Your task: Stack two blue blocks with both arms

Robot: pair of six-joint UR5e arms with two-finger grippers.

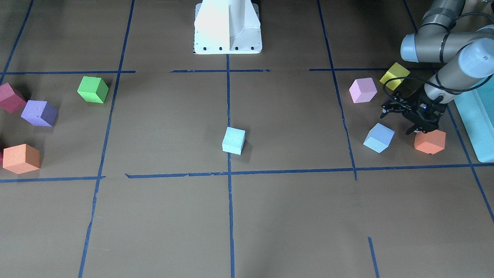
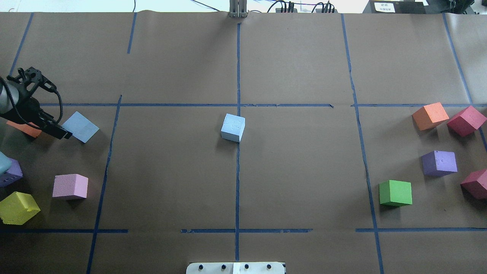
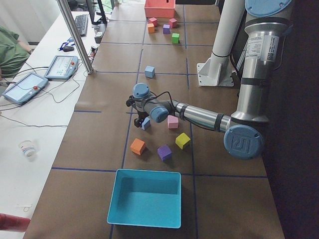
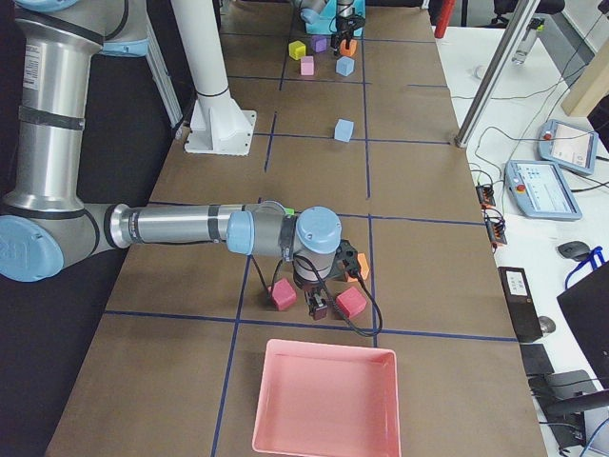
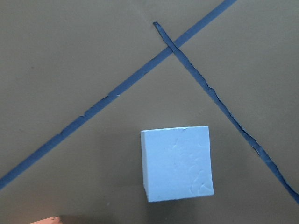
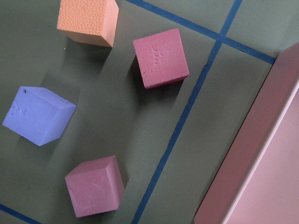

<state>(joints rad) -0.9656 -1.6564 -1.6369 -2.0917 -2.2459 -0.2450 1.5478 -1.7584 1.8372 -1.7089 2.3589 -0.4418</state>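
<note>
brown paper counter (image 2: 304,171) with blue tape lines. left arm (image 3: 199,115) reaches low over one end of it, right arm (image 4: 181,226) low over the other end.

teal box (image 1: 480,123) sits past the left claw (image 2: 61,132) toward the counter's end, near but not touching. pink tray (image 4: 324,405) lies just past the right claw (image 4: 314,303), toward the opposite end.

left claw hangs tip-down close over the counter. its fingers are spread open. right claw shows only in the side camera, so cannot tell its state.

sky-blue block (image 2: 80,126) sits flat on the counter just beside the left claw's tip, on the side toward the counter's middle, not gripped. the left wrist camera looks straight down on it. aqua block (image 2: 233,128) sits on the middle tape line, roughly between the two claws and well apart from both.

orange block (image 2: 23,128) is right by the left claw on the side away from the sky-blue block, partly hidden by the claw. pink block (image 2: 70,186), yellow block (image 2: 18,207) and purple block (image 2: 10,174) lie near the left claw, on the robot's side of it.

below the right claw, all apart from each other: dark red block (image 6: 161,57), second dark red block (image 6: 95,192), second orange block (image 6: 87,21), second purple block (image 6: 38,115). green block (image 2: 395,193) is a bit further from that claw, toward the middle.
</note>
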